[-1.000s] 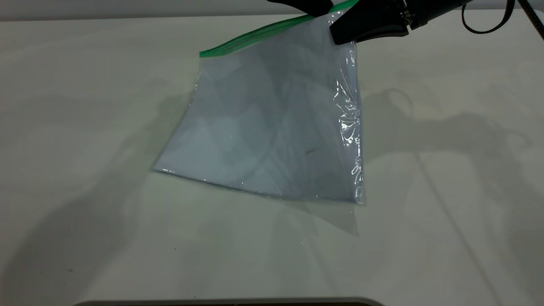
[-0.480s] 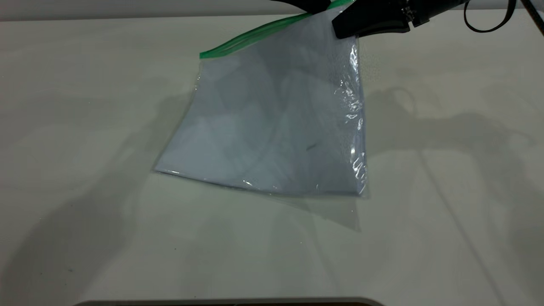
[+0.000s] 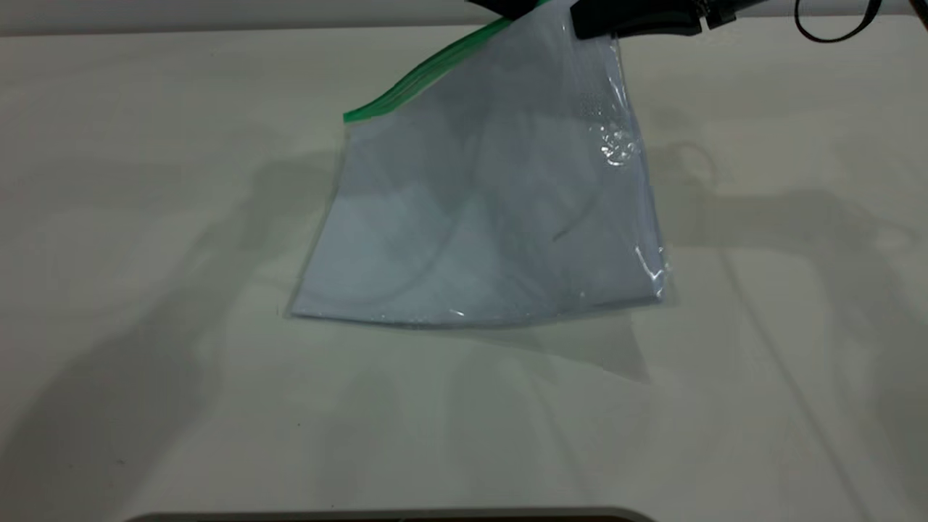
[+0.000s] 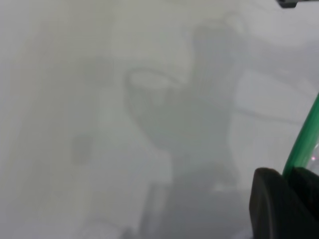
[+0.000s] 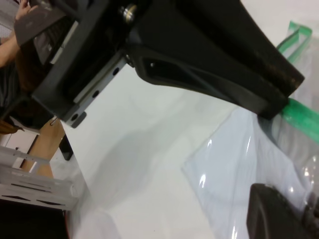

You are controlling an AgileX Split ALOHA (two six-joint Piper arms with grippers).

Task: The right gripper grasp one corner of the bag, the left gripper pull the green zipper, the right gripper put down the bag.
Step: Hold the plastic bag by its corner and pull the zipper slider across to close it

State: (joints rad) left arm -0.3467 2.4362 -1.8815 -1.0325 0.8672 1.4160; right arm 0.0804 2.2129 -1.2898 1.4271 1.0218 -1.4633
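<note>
At the top edge of the exterior view, right of centre, the right gripper (image 3: 580,20) is clamping the corner of the bag (image 3: 562,16) & holding it up. The bag (image 3: 478,217) is hanging tilted mid-frame, its lower edge touching the table (image 3: 145,399). The green zipper (image 3: 428,72) is slanting from mid-left up to the top centre, where the left gripper (image 3: 518,7) is sitting on it; in the left wrist view its fingers (image 4: 271,204) are closing round the strip.

Table (image 3: 145,217) (bag's (image 3: 478,217) lower edge resting)
</note>
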